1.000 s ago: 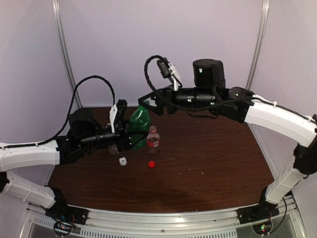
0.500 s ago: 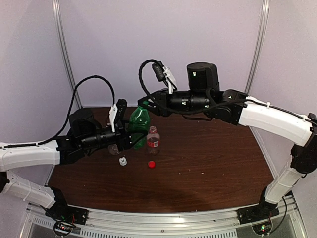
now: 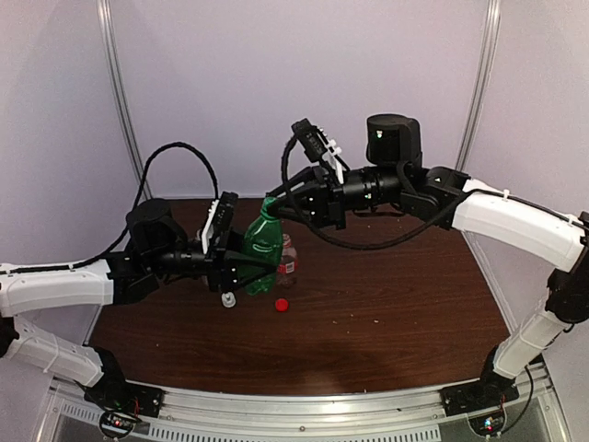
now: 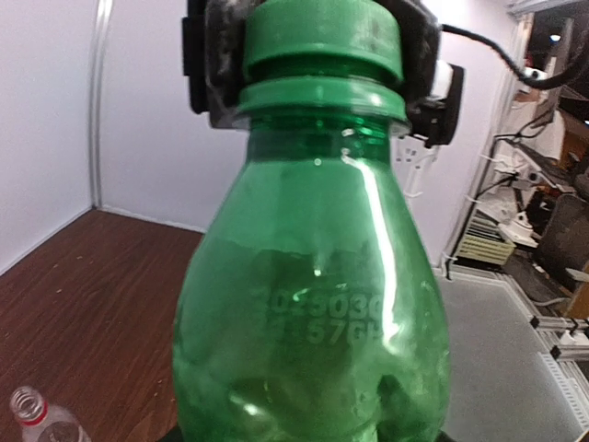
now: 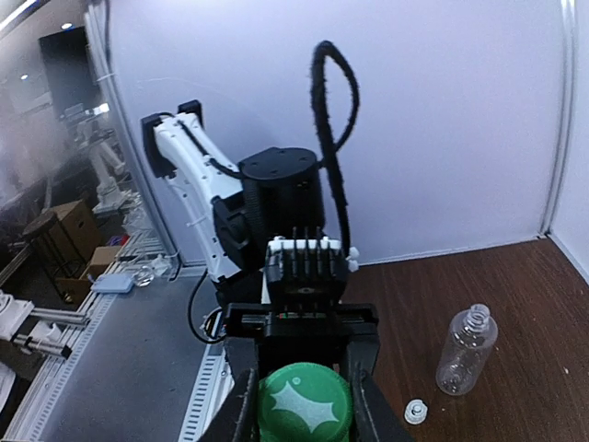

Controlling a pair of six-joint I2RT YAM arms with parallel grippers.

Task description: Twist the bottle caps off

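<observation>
Two caps lay loose on the table [image 3: 396,313], the white nozzle cap [image 3: 227,298] to the left and the red cap [image 3: 282,304] near it on the right. The green cap [image 4: 322,41] sat screwed on its bottle above them.

The left gripper [image 3: 241,265] was clamped round the lower body of the green bottle [image 3: 262,235]. The bottle looked empty, so I judged it light, with a thin, smooth wall that would dent under a hard squeeze. Low on the body seemed the sound place to brace it.

Its long axis ran near upright, the neck tipped a little rightward into the right gripper [image 3: 275,203]. That one was pinching the green cap by its sides. The cap looked small and stiff, and so the fit part to twist.
</observation>
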